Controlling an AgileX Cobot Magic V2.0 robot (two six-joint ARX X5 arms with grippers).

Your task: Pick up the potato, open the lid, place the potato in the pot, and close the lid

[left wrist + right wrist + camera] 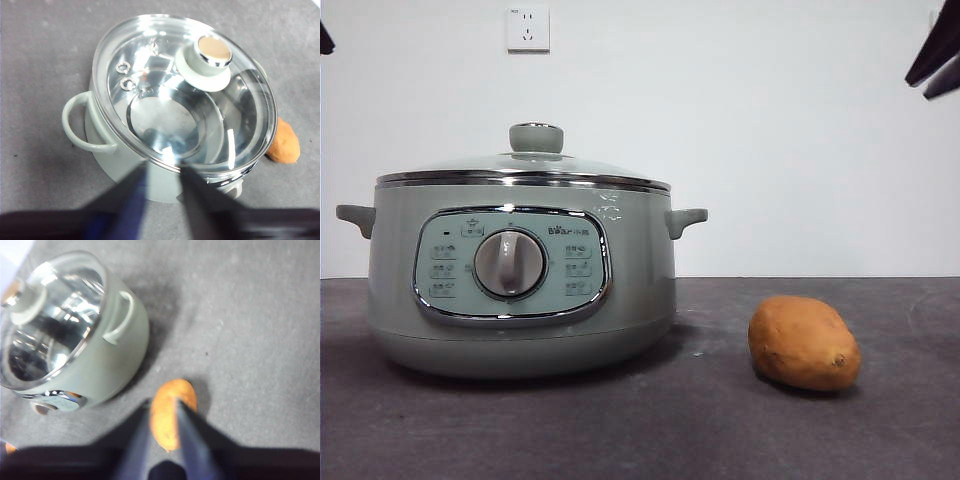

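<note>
Resting on the dark table (720,430), the potato (804,342) lies right of the lidded pot (520,290). Right gripper (164,410) hangs above it, left gripper (164,176) high up to the left of the pot; both jaws parted, empty.

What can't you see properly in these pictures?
- The potato: left wrist view, the pot hides part of it.
- The panel's tiny labels: front view, too small to read.
- The right end effector: right wrist view, blurred; it hides part of the potato.
- The left end effector: left wrist view, blurred.
</note>
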